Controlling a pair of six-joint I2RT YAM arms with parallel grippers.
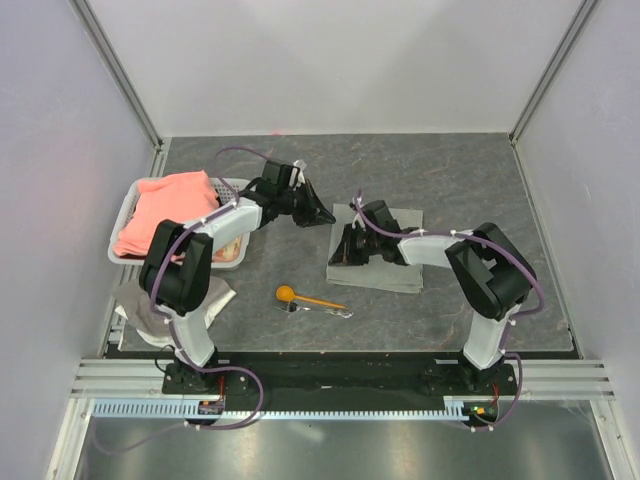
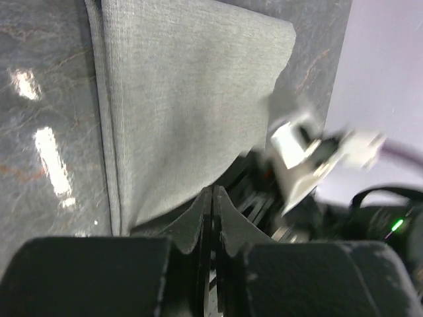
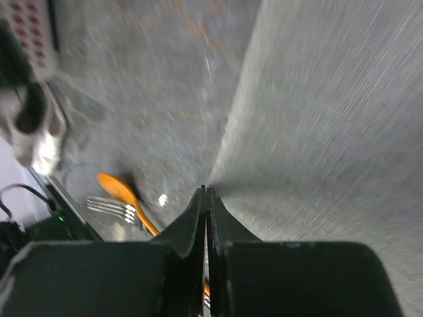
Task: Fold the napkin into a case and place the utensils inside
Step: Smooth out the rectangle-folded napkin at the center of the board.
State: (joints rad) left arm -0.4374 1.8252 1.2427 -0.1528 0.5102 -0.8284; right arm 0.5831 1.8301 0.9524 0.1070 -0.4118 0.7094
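White plastic basket point(image 1: 122, 222) at left of dark marbled surface point(image 1: 480, 180), salmon-pink cloth point(image 1: 165, 205) heaped inside; whitish-grey rag point(image 1: 215, 300) crumpled near-left, beside basket.

Robot lab test cell, plain white panel walls point(image 1: 330, 60), grey tabletop point(image 1: 450, 170), aluminium frame rails point(image 1: 120, 378)

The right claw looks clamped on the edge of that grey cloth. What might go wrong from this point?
1. Only the right claw appears to pinch the thin napkin at one edge, so it may slip free or bunch into a crooked fold.
2. The two arms are working very near each other there and might bump.
3. The spoon and fork lie close to the napkin, so a dragged cloth might knock them.
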